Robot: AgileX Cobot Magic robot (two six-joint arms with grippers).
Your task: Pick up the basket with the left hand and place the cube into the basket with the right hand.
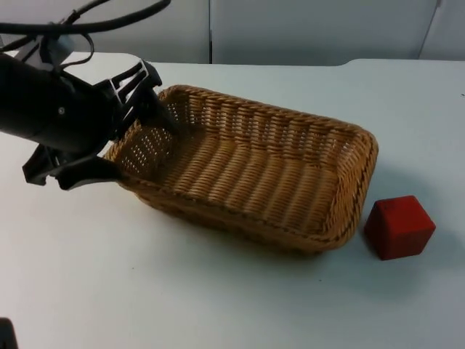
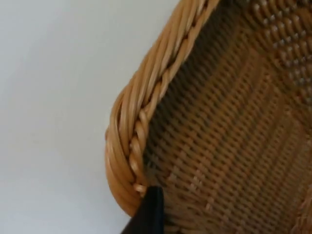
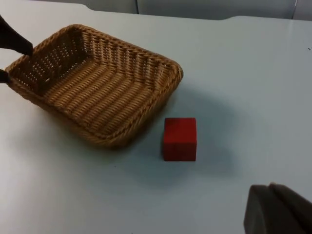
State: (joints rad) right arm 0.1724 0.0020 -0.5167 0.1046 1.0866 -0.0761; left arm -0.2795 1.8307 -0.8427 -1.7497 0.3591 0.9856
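Note:
A woven wicker basket (image 1: pixel 365 154) rests on the white table, and its rim corner (image 2: pixel 126 130) looms close in the left wrist view. My left gripper (image 1: pixel 144 149) is open and straddles the basket's left end wall, with one finger inside and one outside. Its fingers (image 3: pixel 17 43) also appear in the right wrist view at the basket's (image 3: pixel 171 68) far end. A red cube (image 1: pixel 399 227) sits on the table just off the basket's right corner. My right gripper (image 3: pixel 275 212) hangs back above the table, well short of the cube (image 3: pixel 179 138).
White table top (image 1: pixel 218 305) spreads in front of the basket and around the cube. The grey partition wall (image 1: pixel 312 29) closes the far edge.

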